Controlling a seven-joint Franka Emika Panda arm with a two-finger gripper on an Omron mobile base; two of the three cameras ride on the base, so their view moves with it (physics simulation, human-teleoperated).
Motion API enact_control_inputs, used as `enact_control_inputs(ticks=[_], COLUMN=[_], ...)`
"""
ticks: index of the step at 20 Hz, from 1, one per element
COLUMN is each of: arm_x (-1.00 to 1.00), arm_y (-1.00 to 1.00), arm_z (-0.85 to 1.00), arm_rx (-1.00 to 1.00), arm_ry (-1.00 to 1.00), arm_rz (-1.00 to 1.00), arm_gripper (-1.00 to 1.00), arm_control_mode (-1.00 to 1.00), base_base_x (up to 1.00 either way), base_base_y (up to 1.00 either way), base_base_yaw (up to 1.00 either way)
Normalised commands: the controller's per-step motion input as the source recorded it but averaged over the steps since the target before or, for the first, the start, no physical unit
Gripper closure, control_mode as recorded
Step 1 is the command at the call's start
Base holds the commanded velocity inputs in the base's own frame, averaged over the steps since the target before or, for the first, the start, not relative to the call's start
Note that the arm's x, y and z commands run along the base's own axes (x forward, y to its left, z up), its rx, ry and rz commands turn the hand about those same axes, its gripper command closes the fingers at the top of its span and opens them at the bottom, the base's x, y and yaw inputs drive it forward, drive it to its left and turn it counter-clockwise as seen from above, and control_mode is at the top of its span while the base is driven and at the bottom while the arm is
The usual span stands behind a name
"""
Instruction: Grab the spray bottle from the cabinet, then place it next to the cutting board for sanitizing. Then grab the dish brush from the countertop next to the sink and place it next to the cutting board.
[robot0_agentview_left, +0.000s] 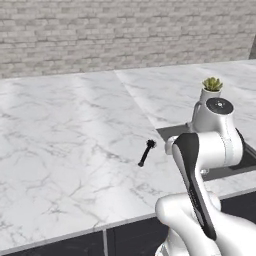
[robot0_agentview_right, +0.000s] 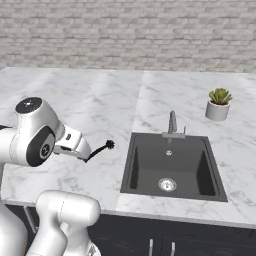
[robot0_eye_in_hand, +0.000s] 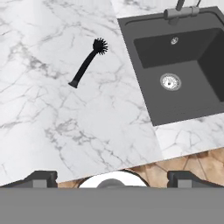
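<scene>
Hand view: marble countertop (robot0_eye_in_hand: 52, 113), sink (robot0_eye_in_hand: 183, 70) at two o'clock, dish brush (robot0_eye_in_hand: 87, 62) at eleven; gripper (robot0_eye_in_hand: 112, 179) poised above, jaws apart, empty.

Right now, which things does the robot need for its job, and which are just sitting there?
For the job:
- dish brush, lying on the countertop
- sink, beside the brush
- end effector, open, holding nothing

Just sitting there:
- potted plant
- faucet
</scene>
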Motion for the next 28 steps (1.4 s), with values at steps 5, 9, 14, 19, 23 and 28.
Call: enact_control_inputs(ticks=[5,9,14,19,23,28], arm_x=[0.00,0.00,0.00,0.48,0.94,0.80], arm_y=[0.00,0.00,0.00,0.52,0.46,0.05], arm_z=[0.00,0.00,0.00,-0.01,-0.19,-0.37], arm_rx=[0.00,0.00,0.00,0.00,0.00,0.02], arm_ry=[0.00,0.00,0.00,0.00,0.04,0.07], arm_rz=[0.00,0.00,0.00,-0.02,-0.09,-0.09], arm_gripper=[-1.00,-1.00,-1.00,-1.00,-1.00,-1.00], arm_control_mode=[1.00,1.00,1.00,-1.00,-1.00,-1.00], base_base_x=[0.33,0.08,0.11,0.00,0.00,0.00], base_base_y=[0.11,0.03,0.02,0.00,0.00,0.00], base_base_yaw=[-0.06,0.00,0.00,0.00,0.00,0.00])
